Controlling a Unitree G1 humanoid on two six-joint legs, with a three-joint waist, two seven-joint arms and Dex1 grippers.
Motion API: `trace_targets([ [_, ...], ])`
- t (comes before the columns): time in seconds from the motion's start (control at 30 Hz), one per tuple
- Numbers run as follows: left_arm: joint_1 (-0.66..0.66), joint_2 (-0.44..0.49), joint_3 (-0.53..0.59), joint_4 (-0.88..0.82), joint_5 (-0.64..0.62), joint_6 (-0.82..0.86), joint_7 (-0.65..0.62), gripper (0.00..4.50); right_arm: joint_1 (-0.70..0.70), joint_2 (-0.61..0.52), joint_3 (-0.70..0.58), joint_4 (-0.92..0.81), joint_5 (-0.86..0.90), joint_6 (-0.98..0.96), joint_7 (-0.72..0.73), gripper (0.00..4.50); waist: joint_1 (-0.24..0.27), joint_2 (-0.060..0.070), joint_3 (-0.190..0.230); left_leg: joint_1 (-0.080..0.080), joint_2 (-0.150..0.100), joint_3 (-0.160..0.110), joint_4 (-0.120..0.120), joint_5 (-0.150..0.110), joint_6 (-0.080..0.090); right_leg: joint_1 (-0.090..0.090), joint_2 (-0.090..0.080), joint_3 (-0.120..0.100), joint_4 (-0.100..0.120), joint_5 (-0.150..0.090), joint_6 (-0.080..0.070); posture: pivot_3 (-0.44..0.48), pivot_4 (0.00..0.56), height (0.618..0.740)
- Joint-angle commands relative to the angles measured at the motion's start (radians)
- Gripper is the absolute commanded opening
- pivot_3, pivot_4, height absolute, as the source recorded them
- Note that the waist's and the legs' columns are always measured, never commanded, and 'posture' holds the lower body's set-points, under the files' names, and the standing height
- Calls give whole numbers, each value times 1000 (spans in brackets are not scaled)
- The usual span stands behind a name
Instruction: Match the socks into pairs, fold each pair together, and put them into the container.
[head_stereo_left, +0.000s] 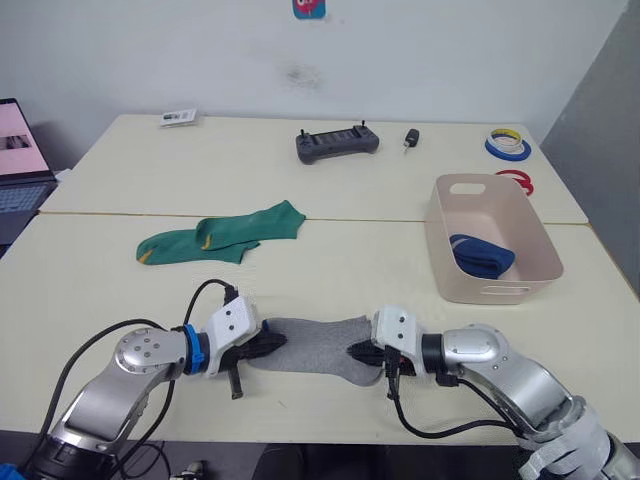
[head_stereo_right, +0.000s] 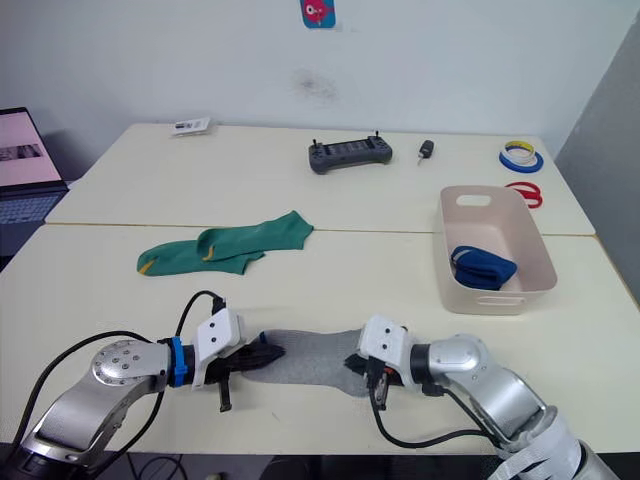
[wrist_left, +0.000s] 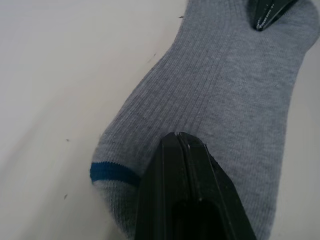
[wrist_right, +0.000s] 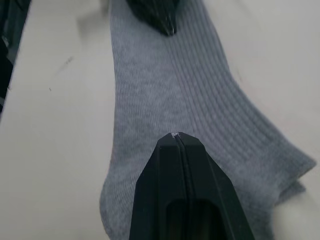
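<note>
Grey socks (head_stereo_left: 315, 347): lying flat near front edge of desk (head_stereo_left: 330, 265), stretched lengthwise btwn both claws; one end has a blue stripe at the toe (left wrist view). Two layers show at the other end in right wrist view.
Left claw (head_stereo_left: 268, 345): fingers pressed together, tips on the grey fabric at its left end; closed, not pinching the sock.
Right claw (head_stereo_left: 358, 352): fingers also pressed together w/ no gap, on the right end of same fabric.
Green socks (head_stereo_left: 222, 235): laid partly overlapping, mid-desk, behind the grey ones & well apart; yellow marks show at the toes.
Container (head_stereo_left: 541, 250): pinkish-beige bin, right side of desk, upright, oval slot at each end.
Blue socks (head_stereo_left: 481, 255): bundled inside container, toward its near end.
Far desk items: dark controller (head_stereo_left: 336, 143), small black object (head_stereo_left: 410, 138), tape rolls (head_stereo_left: 508, 145) at right, red ring (head_stereo_left: 516, 181) just behind container, small card (head_stereo_left: 179, 117) at left.
Laptop (head_stereo_left: 20, 165): at far left edge, screen lit.
</note>
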Motion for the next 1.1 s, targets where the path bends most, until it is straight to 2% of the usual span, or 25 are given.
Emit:
trace_targets([
  [0.03,15,-6,1,46,39,-28,12,0,41,-59,-24,-4,-19,-15,24,32,0,0,0,1,0,0,0,0,0,1,0,0,0,0,0,0,150,740],
  [0.13,15,-12,0,53,39,-39,9,0,75,-110,-69,-12,-10,-41,46,32,0,1,-1,2,0,0,0,0,0,2,0,0,0,0,0,0,150,740],
  [0.23,20,-31,13,32,6,-41,4,0,123,-122,-159,-83,79,-67,76,32,1,1,-1,2,0,0,0,0,0,2,0,0,0,0,0,0,150,740],
  [0.4,21,-26,40,-35,-34,-55,-24,0,167,-120,-293,-195,244,79,60,32,0,1,-1,1,0,-1,0,0,0,2,0,0,0,0,0,0,150,740],
  [0.53,5,-5,50,-121,-107,20,-65,0,210,-108,-393,-226,317,148,10,890,1,0,-1,0,0,-1,0,0,0,2,0,-1,0,0,0,0,150,740],
  [0.77,-49,-54,-44,-37,0,-27,-43,0,218,-22,-348,-202,263,236,-169,3326,-2,0,-1,1,0,0,0,0,0,1,1,0,0,0,0,0,150,740],
  [1.07,-52,-78,-74,13,26,-58,-54,0,228,72,-221,-176,202,297,-295,3326,-2,0,-1,1,0,0,0,0,0,1,1,1,0,0,0,0,150,740],
  [1.1,-52,-80,-74,12,27,-58,-54,0,228,77,-209,-172,195,298,-301,3155,-2,0,-1,1,1,0,0,0,0,1,1,0,0,0,0,0,150,740],
])
